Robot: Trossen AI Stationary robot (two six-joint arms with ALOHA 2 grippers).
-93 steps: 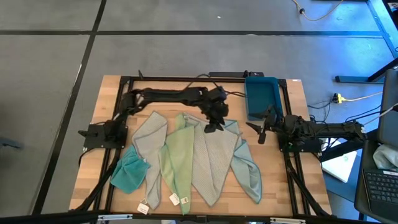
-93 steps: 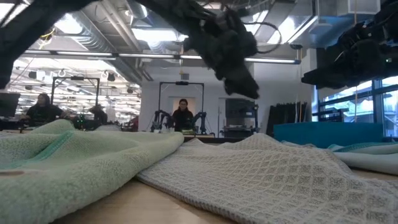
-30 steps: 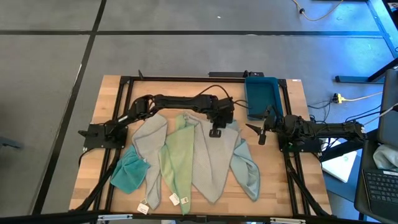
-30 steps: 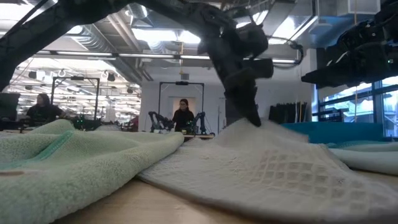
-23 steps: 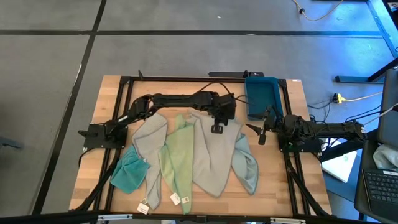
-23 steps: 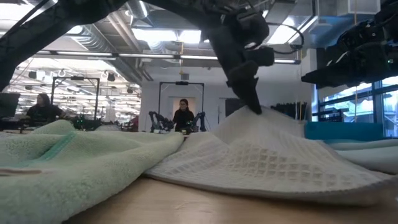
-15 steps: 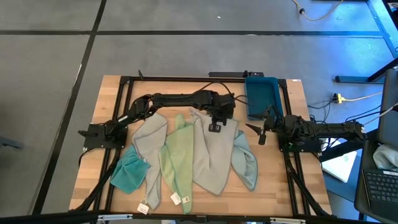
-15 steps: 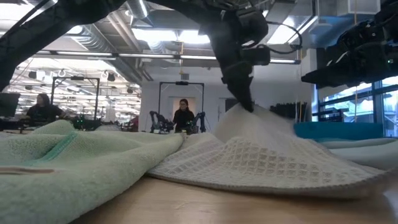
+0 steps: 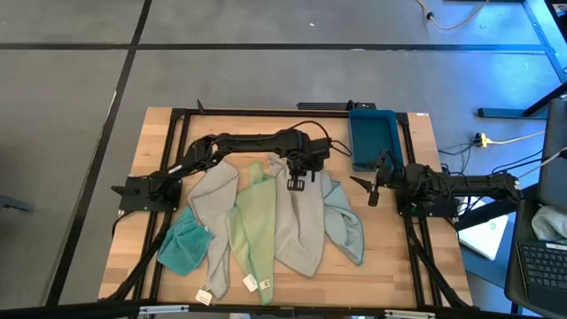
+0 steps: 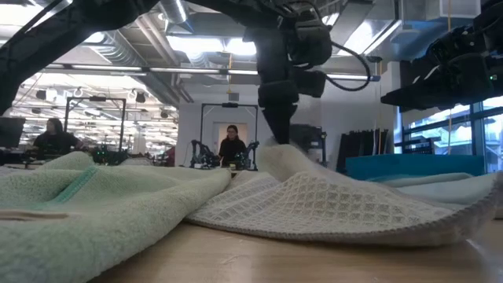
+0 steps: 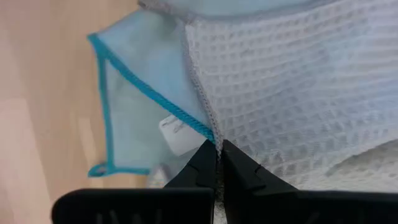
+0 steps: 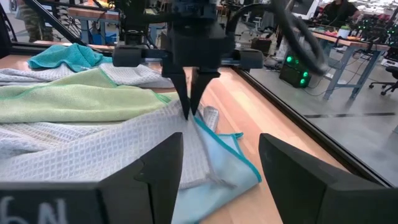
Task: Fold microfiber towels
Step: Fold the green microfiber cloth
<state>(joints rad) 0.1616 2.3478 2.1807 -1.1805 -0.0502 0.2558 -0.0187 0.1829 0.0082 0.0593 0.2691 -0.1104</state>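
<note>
**Left gripper pinching the waffle-weave towel's edge near the far side of the bench**

High view shows the wooden bench (image 9: 142,159) with several cloths spread across its middle. The left gripper (image 9: 296,182) reaches in from the left edge and sits over the far end of the light grey waffle-weave microfiber towel (image 9: 297,226). Its fingers (image 11: 202,168) are pressed together on that towel's hem, which the left wrist view shows clamped between the two dark tips. In the low view the cloth rises to a small peak right under the gripper (image 10: 277,134), so the pinched edge is lifted off the bench while the rest lies flat.

Just beside the grey towel, toward the right edge, lies a pale blue microfiber towel with teal stitched trim (image 9: 344,217); the grey one partly covers it, and how far it extends beneath cannot be seen. A small white tag (image 11: 176,134) shows on it next to the fingertips.

On the other side lie a pale green microfiber towel (image 9: 252,226), a second light grey cloth (image 9: 213,204) and a bunched teal towel (image 9: 183,245) near the front left corner. Their overlaps hide several edges.

The right gripper (image 9: 372,185) waits by the right edge with its jaws spread, holding nothing, close to the rigid blue plastic tray (image 9: 371,137) at the far right corner.

A person (image 10: 231,148) stands in the room behind, too small to make out.
</note>
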